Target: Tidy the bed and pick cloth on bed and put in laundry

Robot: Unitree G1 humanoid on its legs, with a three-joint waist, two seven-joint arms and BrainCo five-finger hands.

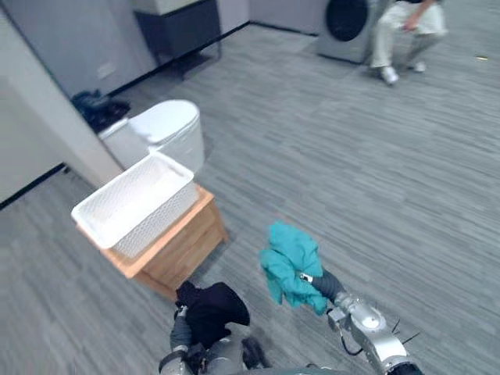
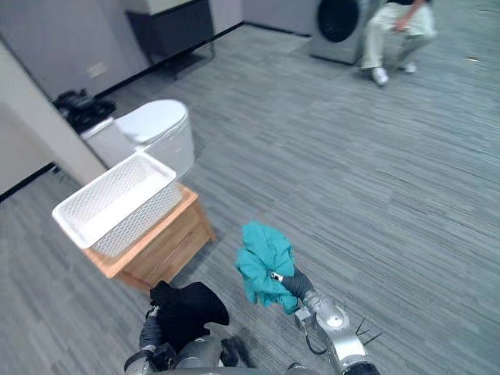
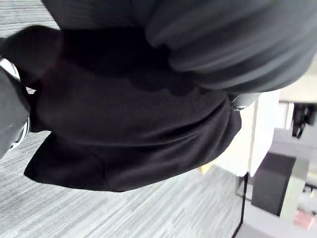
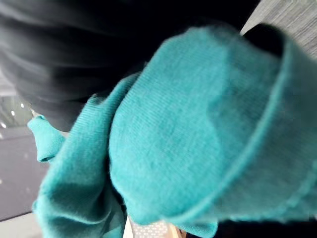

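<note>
A black cloth point(image 1: 211, 311) hangs bunched over my left hand point(image 1: 181, 316) at the lower middle, above the grey floor; it also covers the left wrist view point(image 3: 133, 124). A teal cloth point(image 1: 291, 262) is bunched around my right hand point(image 1: 325, 286), whose thumb presses on it; the same teal cloth point(image 4: 188, 144) shows close up in the right wrist view. A white lattice laundry basket point(image 1: 156, 223) with nothing in it sits on a low wooden stand point(image 1: 191, 248), just ahead and to the left of both hands.
A white toilet point(image 1: 168, 125) stands behind the basket, with a dark heap point(image 1: 98, 108) beside it. A wall corner point(image 1: 47, 125) juts in at left. Far back are a dark cabinet point(image 1: 180, 27), a washing machine point(image 1: 348, 23) and a seated person point(image 1: 402, 35).
</note>
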